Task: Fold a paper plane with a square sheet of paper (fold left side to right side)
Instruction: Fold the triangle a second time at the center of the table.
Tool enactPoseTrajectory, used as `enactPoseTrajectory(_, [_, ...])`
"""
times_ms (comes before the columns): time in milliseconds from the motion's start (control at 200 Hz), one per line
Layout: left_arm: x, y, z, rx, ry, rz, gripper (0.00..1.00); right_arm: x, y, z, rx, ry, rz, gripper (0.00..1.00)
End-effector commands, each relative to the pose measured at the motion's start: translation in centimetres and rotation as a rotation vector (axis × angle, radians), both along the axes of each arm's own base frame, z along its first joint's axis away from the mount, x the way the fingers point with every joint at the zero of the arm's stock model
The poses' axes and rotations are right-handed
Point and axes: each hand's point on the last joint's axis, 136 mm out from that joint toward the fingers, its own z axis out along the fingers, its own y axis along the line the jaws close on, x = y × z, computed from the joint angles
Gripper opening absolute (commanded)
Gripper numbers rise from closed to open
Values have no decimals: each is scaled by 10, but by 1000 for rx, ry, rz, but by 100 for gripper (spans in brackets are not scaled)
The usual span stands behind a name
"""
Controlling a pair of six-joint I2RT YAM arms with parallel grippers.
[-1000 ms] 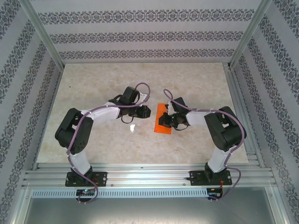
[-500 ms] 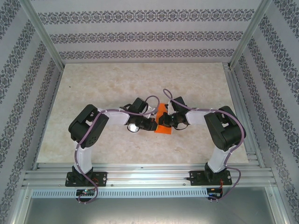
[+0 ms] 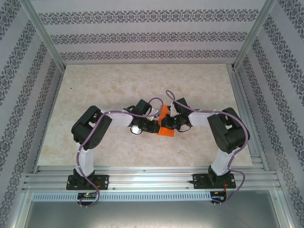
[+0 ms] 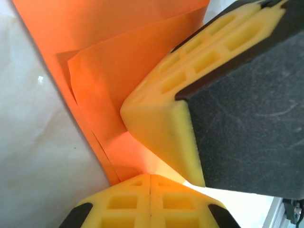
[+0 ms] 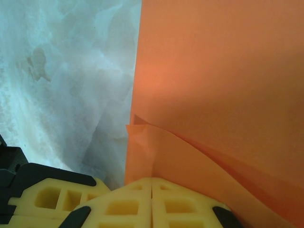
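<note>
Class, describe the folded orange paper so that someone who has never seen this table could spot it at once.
Start at the pale marbled table and follow the two arms inward to where they meet near its middle. The paper lies there on the table. It is the sole orange thing, folded into layers.

Colours as I see them: sheet of paper (image 3: 166,131) plain bright orange; finger pads (image 5: 137,187) yellow; table (image 3: 118,80) cream, marble-veined; walls (image 3: 142,38) white, grey floral bands.
</note>
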Motion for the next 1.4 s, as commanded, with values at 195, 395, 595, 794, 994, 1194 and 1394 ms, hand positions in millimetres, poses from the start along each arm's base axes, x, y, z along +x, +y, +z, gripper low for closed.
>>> enactPoseTrajectory(195, [-17, 30, -47, 241, 3, -15, 0, 3, -21, 26, -81, -26, 0, 9])
enactPoseTrajectory(395, [-17, 29, -49, 247, -9, -13, 0, -18, -31, 42, -90, 13, 107, 6])
enactPoseTrajectory(595, [-16, 30, -51, 263, -21, -13, 0, -22, -13, 31, -77, 76, 170, 1])
enactPoseTrajectory(794, [-17, 29, -51, 269, -29, -18, 0, -17, -6, 14, -117, 113, 205, 1])
enactPoseTrajectory(994, [-17, 30, -52, 280, -35, -19, 0, -15, -15, -1, -204, 131, 232, 1])
enactPoseTrajectory(1194, [-18, 32, -54, 292, -34, -22, 0, -12, -31, -14, -273, 149, 234, 2])
enactPoseTrajectory(1394, [-20, 34, -56, 303, -29, -22, 0, 1, -49, -15, -300, 147, 216, 2])
